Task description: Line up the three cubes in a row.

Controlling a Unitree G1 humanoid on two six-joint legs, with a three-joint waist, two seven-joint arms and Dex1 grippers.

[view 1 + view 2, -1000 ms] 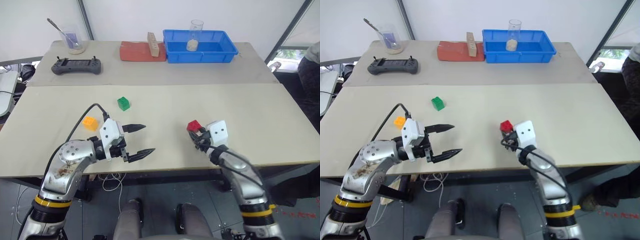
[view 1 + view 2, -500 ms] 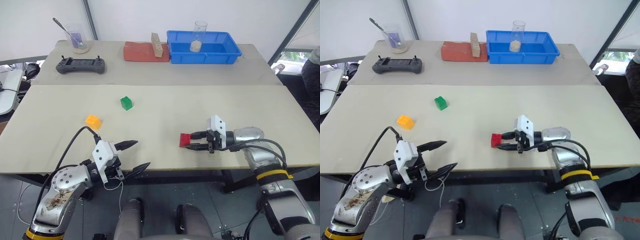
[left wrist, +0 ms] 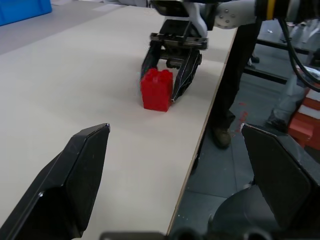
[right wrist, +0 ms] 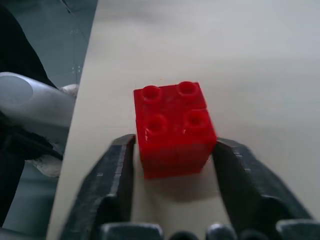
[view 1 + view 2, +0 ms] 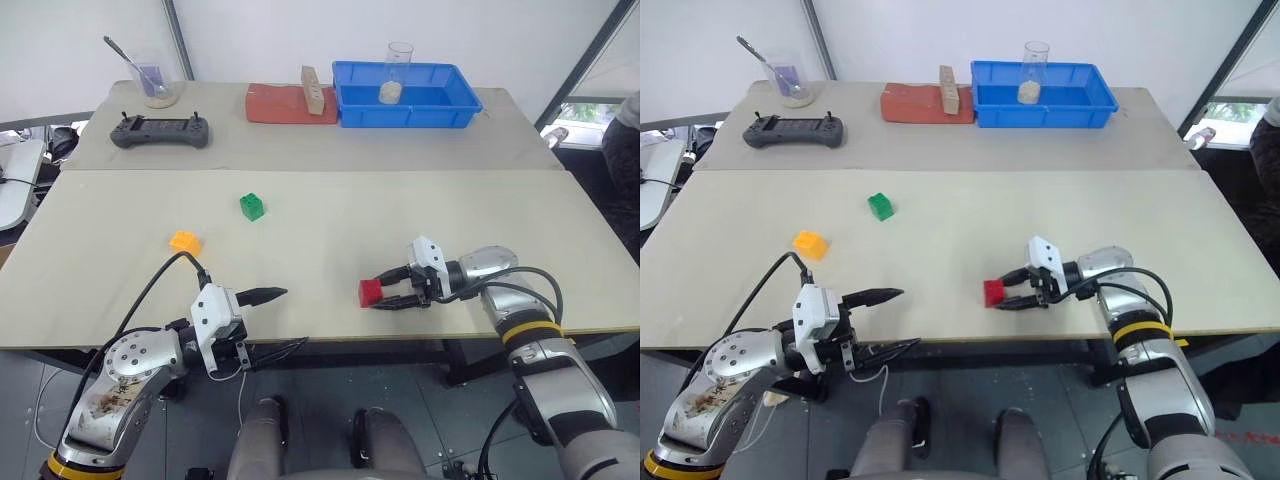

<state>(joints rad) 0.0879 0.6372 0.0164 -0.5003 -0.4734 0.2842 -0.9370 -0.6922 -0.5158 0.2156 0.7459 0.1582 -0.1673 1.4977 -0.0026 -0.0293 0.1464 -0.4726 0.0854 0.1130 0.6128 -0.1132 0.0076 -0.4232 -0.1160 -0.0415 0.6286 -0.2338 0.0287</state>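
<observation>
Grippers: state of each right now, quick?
Left gripper: open, holding nothing.
Right gripper: closed on the red cube, fingers against its sides.

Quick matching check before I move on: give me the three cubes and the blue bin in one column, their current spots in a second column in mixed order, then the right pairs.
Things:
1. red cube
2. green cube
3. orange cube
4. blue bin

Places:
A. far table, beside the red pad
B. near the table's front edge, between the right gripper's fingers
C. mid-table, nearer the far edge than the other two cubes
D. on the left, beyond the left gripper

Pairs: 1-B, 2-C, 3-D, 4-A
</observation>
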